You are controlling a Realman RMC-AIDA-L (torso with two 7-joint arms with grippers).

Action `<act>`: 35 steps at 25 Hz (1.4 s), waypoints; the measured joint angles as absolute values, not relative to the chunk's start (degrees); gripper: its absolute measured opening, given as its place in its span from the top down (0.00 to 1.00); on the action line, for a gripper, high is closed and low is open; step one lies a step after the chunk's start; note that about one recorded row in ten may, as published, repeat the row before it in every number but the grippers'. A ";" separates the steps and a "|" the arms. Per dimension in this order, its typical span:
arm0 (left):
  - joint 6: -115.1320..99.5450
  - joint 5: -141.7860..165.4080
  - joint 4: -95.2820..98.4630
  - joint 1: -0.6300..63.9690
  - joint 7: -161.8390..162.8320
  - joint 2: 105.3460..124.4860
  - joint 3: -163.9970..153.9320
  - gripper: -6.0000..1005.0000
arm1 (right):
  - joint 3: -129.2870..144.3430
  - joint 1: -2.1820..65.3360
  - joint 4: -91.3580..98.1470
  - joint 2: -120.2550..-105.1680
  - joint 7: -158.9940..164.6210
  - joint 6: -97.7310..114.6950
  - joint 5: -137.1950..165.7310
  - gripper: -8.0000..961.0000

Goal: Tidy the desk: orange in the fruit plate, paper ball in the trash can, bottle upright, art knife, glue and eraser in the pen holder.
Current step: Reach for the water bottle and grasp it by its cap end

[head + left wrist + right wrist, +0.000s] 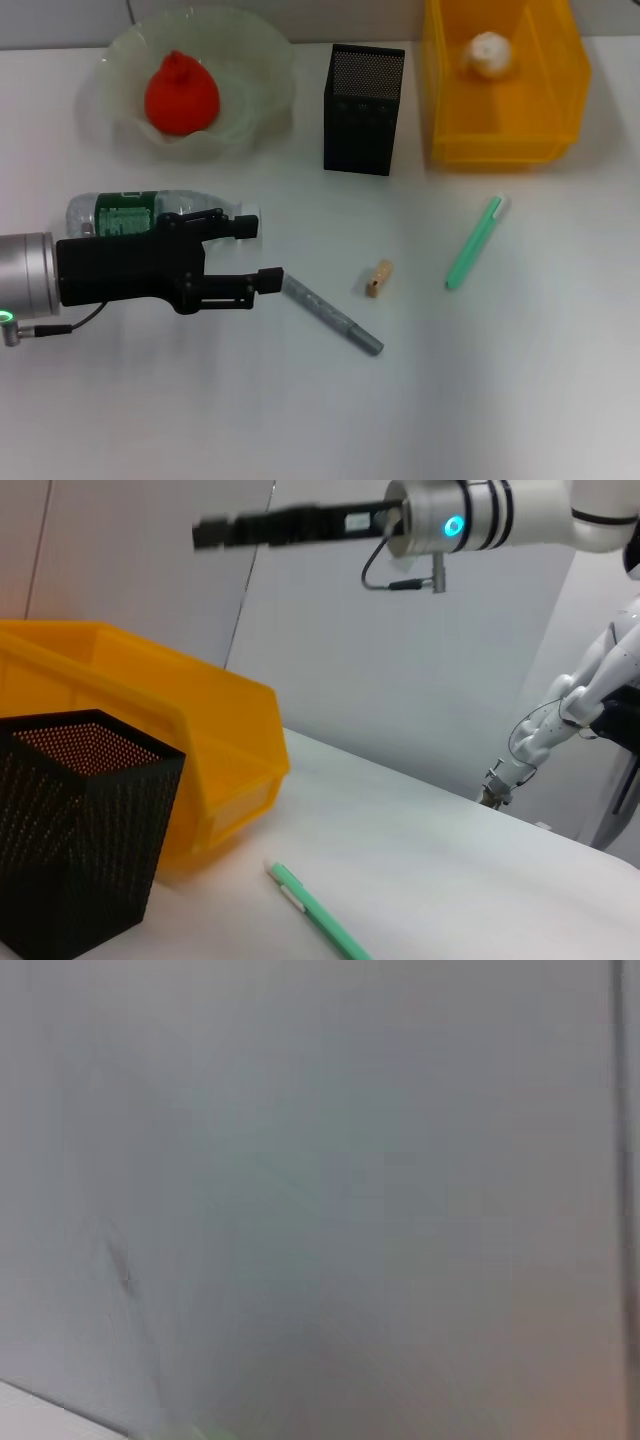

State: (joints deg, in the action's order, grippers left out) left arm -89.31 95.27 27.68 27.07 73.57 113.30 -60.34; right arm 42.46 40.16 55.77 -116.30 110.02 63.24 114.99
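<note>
The orange (pixel 181 93) sits in the fruit plate (pixel 258 60) at the back left. The paper ball (pixel 489 54) lies in the yellow trash can (pixel 500 130). The bottle (pixel 125 212) lies on its side, partly hidden by my left gripper (pixel 258 252), which is open and empty just in front of it. The eraser (pixel 378 278) lies mid-table. A grey pen-shaped tool (pixel 332 315) lies by the left gripper's fingertips. A green pen-shaped tool (pixel 475 243) lies to the right. I cannot tell which is the knife or glue. The pen holder (pixel 364 95) stands upright.
In the left wrist view, the pen holder (pixel 80 850), trash can (pixel 150 710) and green tool (pixel 320 915) show, and my right gripper (pixel 205 532) is raised high above the table. The right wrist view shows only a blank grey surface.
</note>
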 joint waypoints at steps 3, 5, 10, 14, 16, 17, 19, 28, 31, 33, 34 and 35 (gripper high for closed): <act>-89.31 95.27 27.68 27.07 73.57 113.30 -60.34 0.16 | 42.34 37.72 55.18 -115.56 105.89 70.70 105.87 0.19; -89.52 95.28 27.70 27.10 73.57 113.37 -60.38 0.16 | 41.72 36.53 53.95 -115.02 103.40 76.56 102.09 0.19; -89.58 95.28 27.86 27.16 73.57 113.47 -60.38 0.16 | 39.01 34.23 49.94 -114.15 97.44 90.10 100.28 0.19; -89.65 95.28 27.77 27.45 73.46 113.47 -60.38 0.16 | 38.94 32.00 47.20 -113.95 92.62 96.51 102.15 0.19; -89.65 95.28 27.74 27.54 73.43 113.47 -60.38 0.16 | 39.19 31.07 45.61 -114.06 90.74 98.12 104.03 0.19; -89.65 95.28 27.73 27.67 73.42 113.47 -60.38 0.16 | 39.30 30.75 44.86 -114.16 89.88 98.46 104.94 0.19; -89.56 95.27 27.70 27.95 73.41 113.52 -60.38 0.16 | 39.43 30.23 42.85 -114.38 87.92 98.40 107.17 0.19; -88.44 96.94 28.00 29.21 73.47 113.79 -60.23 0.16 | 39.47 29.63 36.19 -114.85 81.46 95.11 115.66 0.19; -87.22 98.82 28.13 30.10 73.49 114.14 -59.98 0.16 | 39.56 29.68 35.86 -115.33 80.82 92.62 117.84 0.19; -86.19 99.95 28.48 31.13 73.58 114.25 -59.88 0.16 | 39.60 29.67 35.73 -115.61 80.27 91.65 118.18 0.19; -85.80 100.28 28.86 31.70 73.72 114.28 -59.85 0.16 | 39.63 29.64 35.68 -115.75 79.94 91.44 118.20 0.19; -85.40 100.61 29.66 32.26 73.99 114.29 -59.85 0.16 | 39.65 29.63 35.64 -115.88 79.65 91.39 118.23 0.19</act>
